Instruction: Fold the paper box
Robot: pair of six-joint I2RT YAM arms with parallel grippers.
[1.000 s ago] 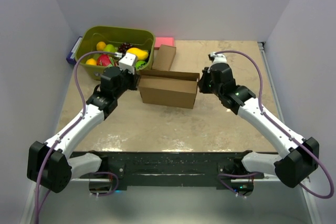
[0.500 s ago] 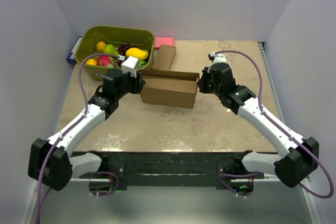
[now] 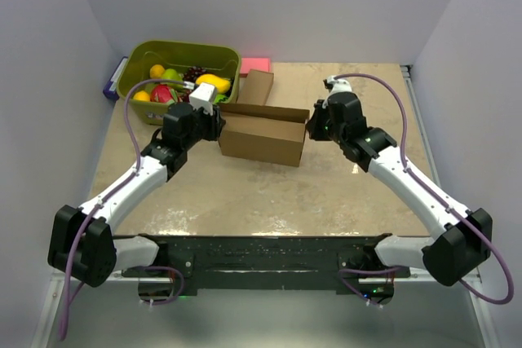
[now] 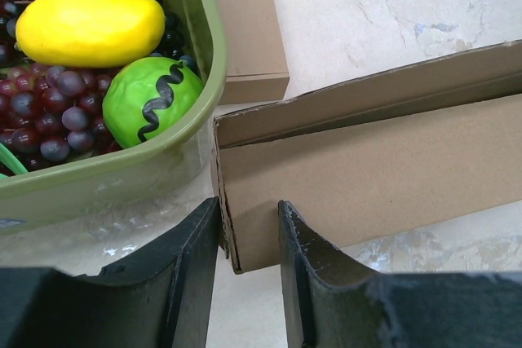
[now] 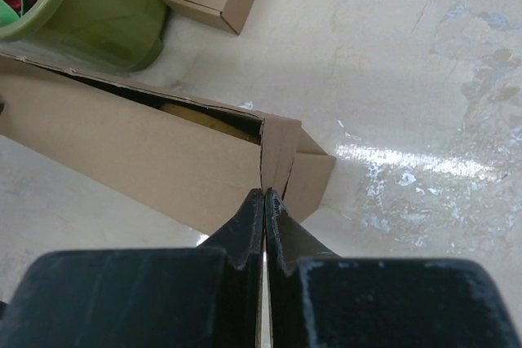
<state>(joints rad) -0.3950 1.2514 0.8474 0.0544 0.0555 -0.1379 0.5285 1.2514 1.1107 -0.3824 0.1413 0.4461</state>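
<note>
Top view: found paper box (image 3: 263,138) on the far half of desk (image 3: 269,193), walls raised, top open, long side across; noted left gripper (image 3: 215,125) at its left end and right gripper (image 3: 311,126) at its right end; logged green basket (image 3: 179,46) of fruit at far left, small cardboard box (image 3: 255,87) just beside the basket and behind the paper box, pink item (image 3: 255,63) further back.

Left wrist view: found left jaws partly apart, straddling the paper box's left end edge, gap wider than the card, nothing clamped; noted yellow mango (image 4: 90,26), green fruit (image 4: 155,99) and grapes (image 4: 49,112) in the basket.

Right wrist view: found right jaws pressed together, tips against the folded end flap (image 5: 279,156) at the box's right corner; unable to tell whether any card is pinched.
</note>
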